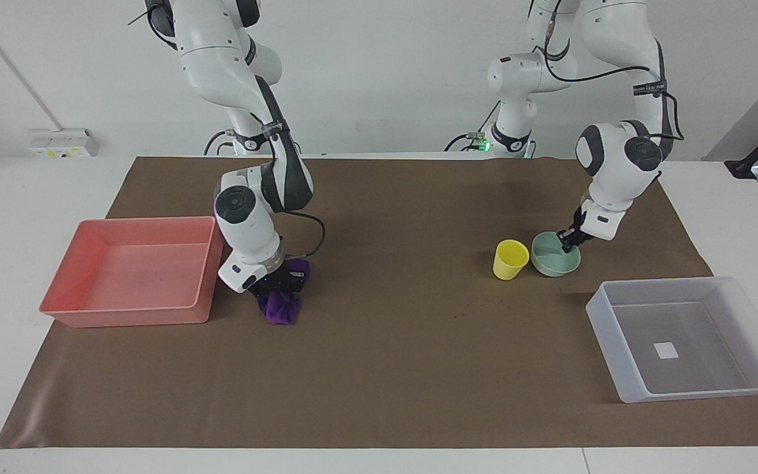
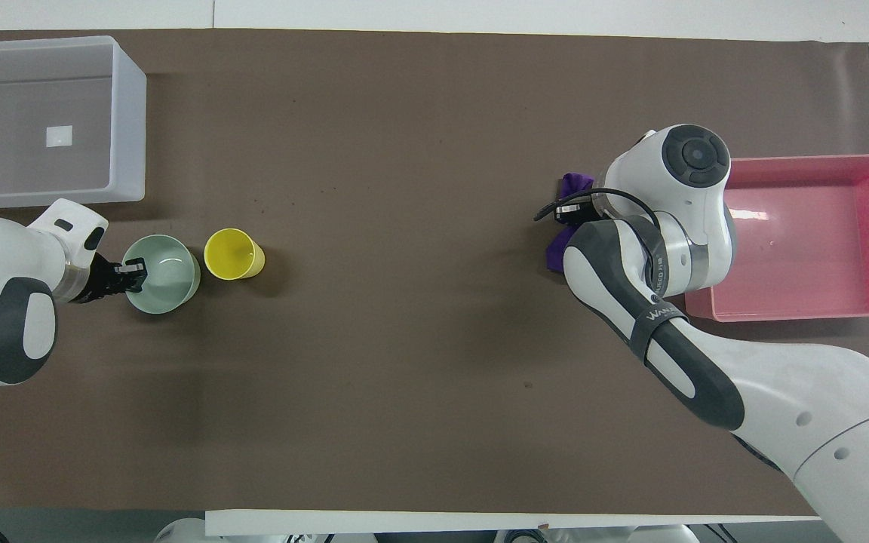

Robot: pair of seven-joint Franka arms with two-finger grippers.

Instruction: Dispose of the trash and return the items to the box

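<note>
The purple cloth [image 1: 281, 308] lies bunched on the brown mat beside the pink tray; in the overhead view only its edges [image 2: 555, 255] show past the right wrist. My right gripper [image 1: 279, 284] [image 2: 566, 213] is down on the cloth and shut on its top. The mint-green bowl [image 1: 553, 260] [image 2: 167, 275] stands toward the left arm's end, with the yellow cup [image 1: 509, 259] [image 2: 232, 254] beside it. My left gripper [image 1: 568, 242] [image 2: 131, 270] is shut on the bowl's rim at the side away from the cup. The clear box [image 1: 599, 309] [image 2: 129, 113] is empty.
The pink tray [image 1: 122, 315] [image 2: 819, 162] stands empty at the right arm's end, close to the right gripper's wrist. The clear box stands farther from the robots than the bowl, at the left arm's end. The brown mat [image 1: 392, 368] covers the table.
</note>
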